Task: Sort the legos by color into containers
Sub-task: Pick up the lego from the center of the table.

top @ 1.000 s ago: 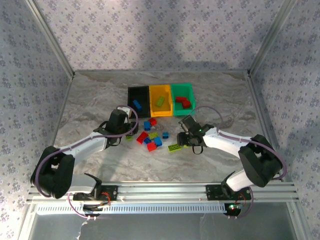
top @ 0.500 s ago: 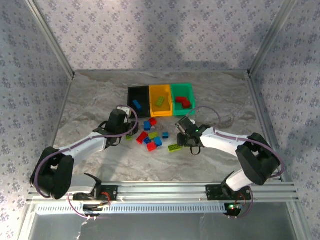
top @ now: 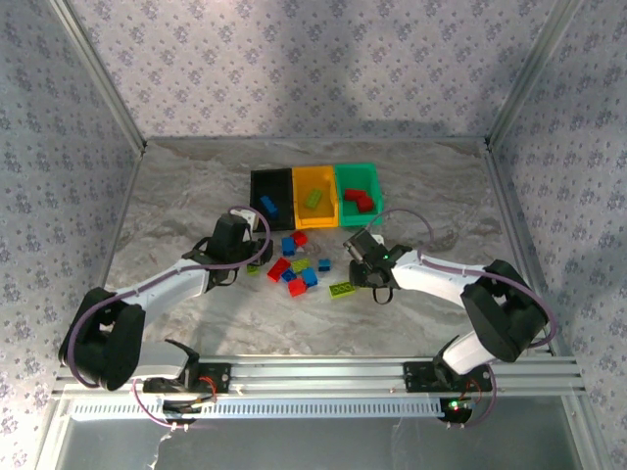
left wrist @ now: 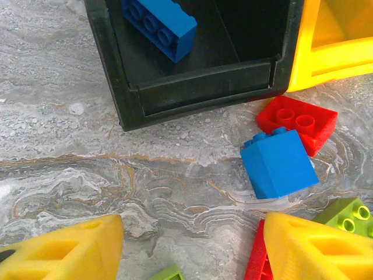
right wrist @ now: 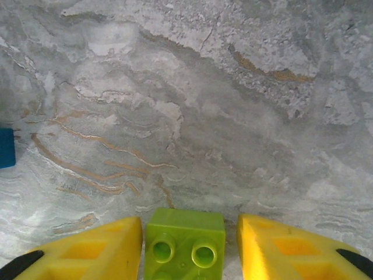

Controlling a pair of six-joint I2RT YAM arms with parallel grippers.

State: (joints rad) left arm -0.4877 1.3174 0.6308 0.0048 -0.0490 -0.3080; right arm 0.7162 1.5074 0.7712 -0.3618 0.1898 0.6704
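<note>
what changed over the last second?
Right gripper closed partway over the end of the green brick; its jaws now straddle it, with a sliver of gap showing. Left gripper, bins and other bricks stayed put.

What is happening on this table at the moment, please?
Legos are being sorted by colour into three bins. The right gripper straddles a yellow-green brick on the table, not yet clamped. The left gripper hovers open near the black bin, which holds a blue brick. Many lie loose.
</note>
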